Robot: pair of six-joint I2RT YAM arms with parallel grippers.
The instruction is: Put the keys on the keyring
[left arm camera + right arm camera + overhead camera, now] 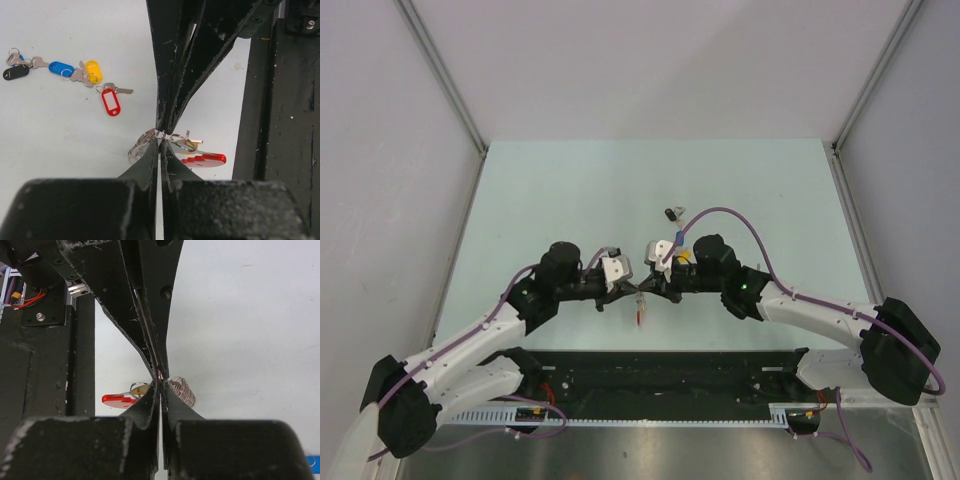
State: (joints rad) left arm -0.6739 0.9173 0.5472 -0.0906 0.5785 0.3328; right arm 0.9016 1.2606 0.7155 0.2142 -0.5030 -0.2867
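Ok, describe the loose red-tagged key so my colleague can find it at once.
On the pale table beside the left gripper, tagged keys lie in a row. The red-tagged key ends that row on the gripper's side, next to the yellow-tagged key. Its red tag frames a white window, unlike the solid red keyring pinched at the gripper.
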